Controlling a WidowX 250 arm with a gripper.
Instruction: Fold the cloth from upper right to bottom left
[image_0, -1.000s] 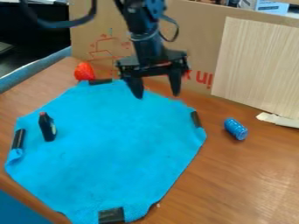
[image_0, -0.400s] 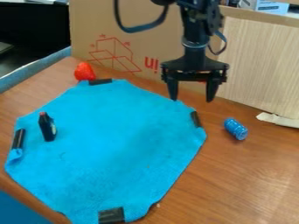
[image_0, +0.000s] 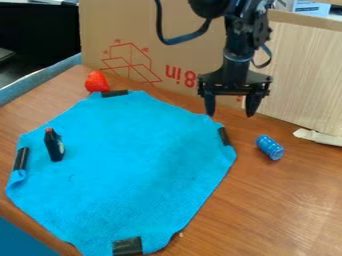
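Observation:
The black gripper (image_0: 230, 115) hangs at the upper right of the blue cloth, open, with nothing between its fingers. Its left fingertip is near the cloth's upper right edge; whether it touches cannot be told. The blue cloth (image_0: 127, 165) lies spread and unfolded on the wooden table, with black strips at its top, right, bottom and left corners. The black strip (image_0: 224, 136) at the right corner is below the gripper.
A small dark bottle (image_0: 55, 146) stands on the cloth's left part. A red object (image_0: 97, 82) sits by the top corner, and a blue can (image_0: 270, 147) lies right of the cloth. Cardboard (image_0: 174, 45) and a pale wooden panel (image_0: 300, 75) stand behind.
The gripper has moved right, from above the cloth's top edge to its upper right. Cloth, bottle, red object and can have stayed where they were.

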